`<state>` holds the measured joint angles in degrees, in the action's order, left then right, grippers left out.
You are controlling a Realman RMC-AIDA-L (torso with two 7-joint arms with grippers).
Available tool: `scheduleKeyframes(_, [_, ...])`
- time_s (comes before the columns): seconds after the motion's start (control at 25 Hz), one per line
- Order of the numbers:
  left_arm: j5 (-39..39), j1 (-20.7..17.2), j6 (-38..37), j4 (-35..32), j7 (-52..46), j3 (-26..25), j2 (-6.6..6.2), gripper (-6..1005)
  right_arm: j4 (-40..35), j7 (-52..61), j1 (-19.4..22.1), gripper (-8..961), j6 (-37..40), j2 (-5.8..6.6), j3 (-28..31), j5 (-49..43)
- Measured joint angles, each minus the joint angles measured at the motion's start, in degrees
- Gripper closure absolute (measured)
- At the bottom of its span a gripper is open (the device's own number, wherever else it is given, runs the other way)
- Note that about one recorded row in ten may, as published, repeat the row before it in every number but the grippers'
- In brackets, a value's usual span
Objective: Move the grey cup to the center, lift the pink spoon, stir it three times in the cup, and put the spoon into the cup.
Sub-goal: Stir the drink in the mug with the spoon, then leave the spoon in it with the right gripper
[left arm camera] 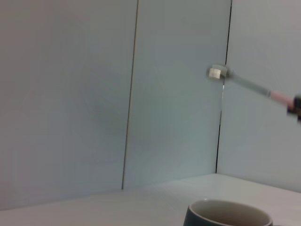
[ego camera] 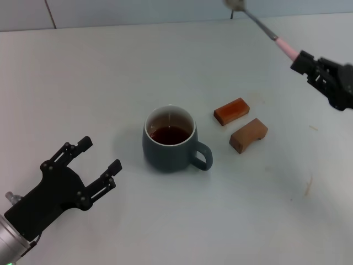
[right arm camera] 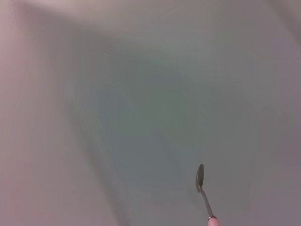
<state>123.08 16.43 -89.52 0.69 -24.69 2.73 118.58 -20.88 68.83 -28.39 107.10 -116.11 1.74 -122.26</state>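
Pink spoon (ego camera: pixel 263 28) is clamped by its handle in right gripper (ego camera: pixel 306 62); bowl should be lowered into grey cup (ego camera: pixel 171 141), lower-left of it; left gripper (ego camera: pixel 99 164) is parked wide.

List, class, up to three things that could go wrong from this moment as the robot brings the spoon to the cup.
1. The right pincer grips the pink spoon only at its handle end, so it may pivot or slip.
2. The grey cup holds dark liquid; a hard entry could splash.
3. Two orange-brown blocks lie between spoon and cup, so a low path might knock them.
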Motion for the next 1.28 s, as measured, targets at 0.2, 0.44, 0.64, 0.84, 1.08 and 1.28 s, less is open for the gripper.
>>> scheduleKeyframes(0.2, [0.15, -0.11, 0.19, -0.13, 0.0, 0.09, -0.04, 191, -9.29, 8.45, -5.91, 841, 5.19, 2.85, -9.92, 0.11])
scheduleKeyframes(0.44, [0.15, -0.16, 0.24, -0.14, 0.0, 0.05, -0.02, 190, -22.49, 19.96, -11.95, 842, 5.78, 3.52, -22.57, -0.01])
scheduleKeyframes(0.64, [0.14, -0.17, 0.24, -0.14, 0.0, 0.01, -0.02, 191, -32.06, 28.83, -15.52, 842, 4.95, 4.4, -34.79, -0.75])
scheduleKeyframes(0.84, [0.15, -0.26, 0.24, -0.25, -0.22, 0.05, -0.06, 190, -37.38, 36.91, -22.81, 842, 5.61, 6.26, -43.0, -6.48])
scheduleKeyframes(1.08, [0.28, -0.26, 0.23, -0.46, -0.31, 0.34, -0.11, 190, -37.37, 40.24, -31.29, 841, 7.13, 5.96, -47.51, -15.92])
scheduleKeyframes(1.28, [0.64, -0.26, 0.57, -0.53, -0.14, 1.46, -0.11, 190, -35.48, 42.38, -37.67, 841, 7.1, 4.35, -52.94, -23.83])
